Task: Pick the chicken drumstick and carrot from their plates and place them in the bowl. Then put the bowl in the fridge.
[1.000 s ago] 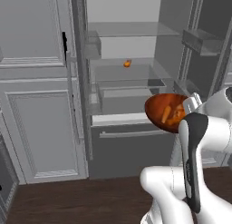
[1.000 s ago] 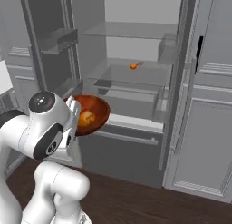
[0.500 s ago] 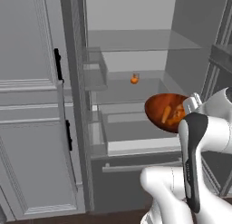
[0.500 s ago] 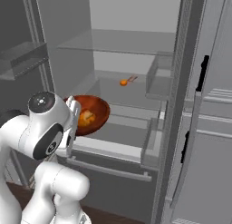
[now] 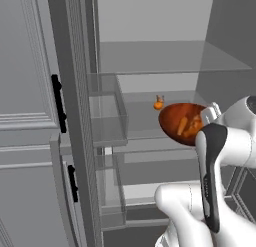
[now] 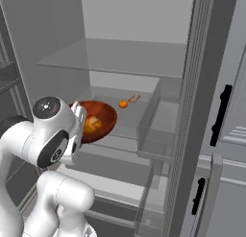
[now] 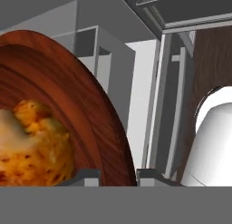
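Grey fridge (image 5: 150, 61) interior now fills both base views, the base having driven closer, with the pincer (image 7: 118, 175) clamped on the rim of the bowl (image 5: 182, 123) at centre right, drumstick (image 7: 31, 141) inside, ready for shelf placement.

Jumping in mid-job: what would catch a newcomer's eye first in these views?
The glossy reddish-brown bowl, carried at the arm's tip in front of the open grey fridge's glass shelves, with the golden drumstick and slim orange carrot inside. Next, a small orange item sitting on a middle shelf behind it.
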Available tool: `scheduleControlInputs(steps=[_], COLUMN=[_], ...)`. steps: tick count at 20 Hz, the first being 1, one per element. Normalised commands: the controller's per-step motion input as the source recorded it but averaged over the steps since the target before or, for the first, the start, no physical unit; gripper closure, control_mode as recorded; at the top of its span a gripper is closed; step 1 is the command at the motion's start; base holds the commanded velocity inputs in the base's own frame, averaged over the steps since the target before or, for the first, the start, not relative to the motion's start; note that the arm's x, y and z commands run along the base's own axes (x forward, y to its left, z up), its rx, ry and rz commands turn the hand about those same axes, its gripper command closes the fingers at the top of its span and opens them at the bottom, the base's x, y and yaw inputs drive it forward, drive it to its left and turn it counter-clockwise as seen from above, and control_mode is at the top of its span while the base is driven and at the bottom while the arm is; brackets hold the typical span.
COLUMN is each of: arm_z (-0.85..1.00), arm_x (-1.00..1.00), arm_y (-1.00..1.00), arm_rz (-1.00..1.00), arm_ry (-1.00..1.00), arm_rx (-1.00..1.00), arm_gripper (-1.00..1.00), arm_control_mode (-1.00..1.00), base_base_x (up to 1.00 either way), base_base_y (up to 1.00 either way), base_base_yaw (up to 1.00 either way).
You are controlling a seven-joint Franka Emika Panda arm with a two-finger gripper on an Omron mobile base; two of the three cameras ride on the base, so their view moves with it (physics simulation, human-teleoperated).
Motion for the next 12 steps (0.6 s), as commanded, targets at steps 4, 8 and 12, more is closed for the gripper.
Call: scheduleControlInputs(steps=[4, 8, 12], arm_z=[-0.29, -0.36, -0.05], arm_x=[0.69, 0.76, 0.86], arm_y=[0.07, 0.35, 0.25], arm_rz=[0.07, 0.14, 0.09], arm_ry=[-0.08, -0.11, 0.0], arm_rx=[0.0, 0.0, 0.0], arm_gripper=[1.0, 1.0, 1.0], arm_control_mode=[-1.0, -1.0, -1.0], base_base_x=[0.0, 0.0, 0.0], base_base_y=[0.0, 0.0, 0.0], base_base_yaw=[0.0, 0.0, 0.0])
